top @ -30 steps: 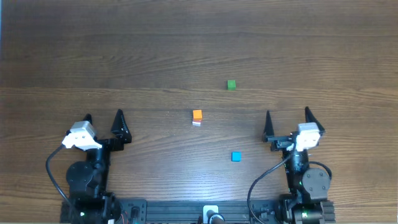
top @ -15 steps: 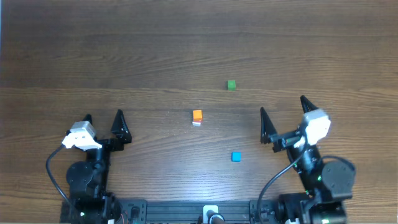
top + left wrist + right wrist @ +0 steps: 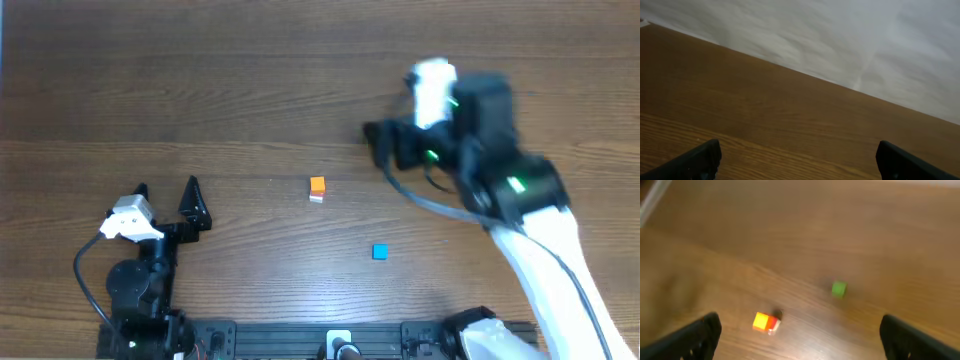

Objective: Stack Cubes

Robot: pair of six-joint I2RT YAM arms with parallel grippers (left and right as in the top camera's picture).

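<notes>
Swung up and forward from its rest by the base, the right tool is now held high over the bench, jaws spread wide and empty, presumably so that the green cube, seen ahead of it, can be straddled from above. The orange cube and blue cube lie well apart on the bench, the orange one stacked on a red and a white one. The left tool is parked near its base, likewise wide open and empty, judged idle.

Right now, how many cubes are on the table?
5: an orange cube near the middle of the table, a blue cube alone to its right, a green cube ahead of the right gripper. A red and a white cube are stacked under the orange one.
</notes>
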